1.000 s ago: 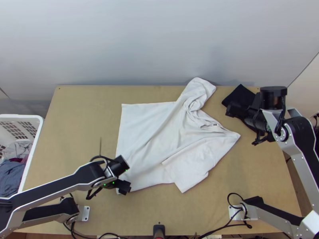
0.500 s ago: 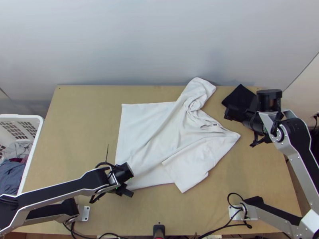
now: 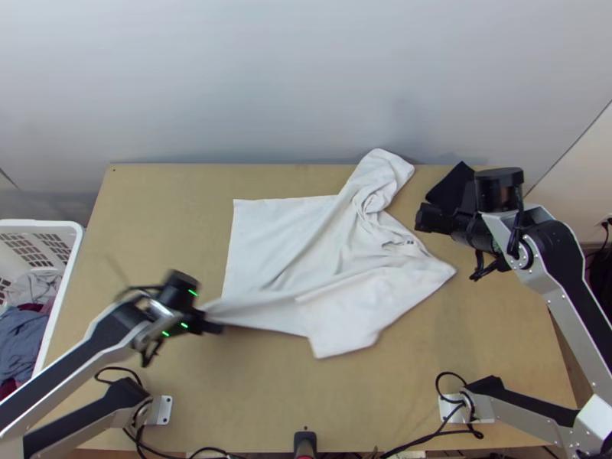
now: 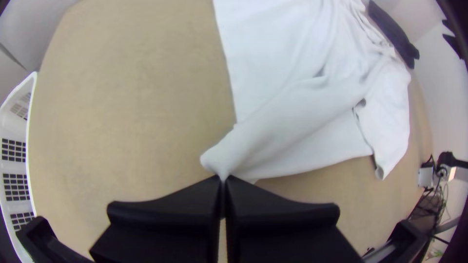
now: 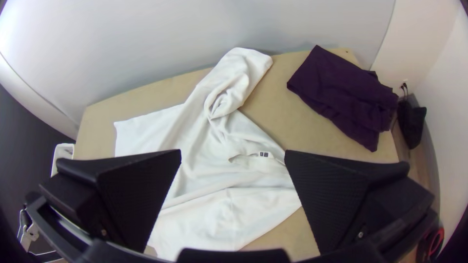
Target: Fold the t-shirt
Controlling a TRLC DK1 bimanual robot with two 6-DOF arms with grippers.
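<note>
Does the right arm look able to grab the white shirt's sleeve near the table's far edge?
Probably yes: its end effector is open, and nothing lies over that sleeve. The dark cloth lies apart from it, so that shouldn't block the way.

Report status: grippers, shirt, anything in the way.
Left gripper shut on hem corner; right gripper open. T-shirt spread, rumpled. Dark cloth apart, far right.

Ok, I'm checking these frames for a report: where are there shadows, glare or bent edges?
Top view: soft shadows on the wall beyond the shirt; left wrist view: the table bows at its edges, right corners dark; right wrist view: glare at upper left, table's far edge curved.
</note>
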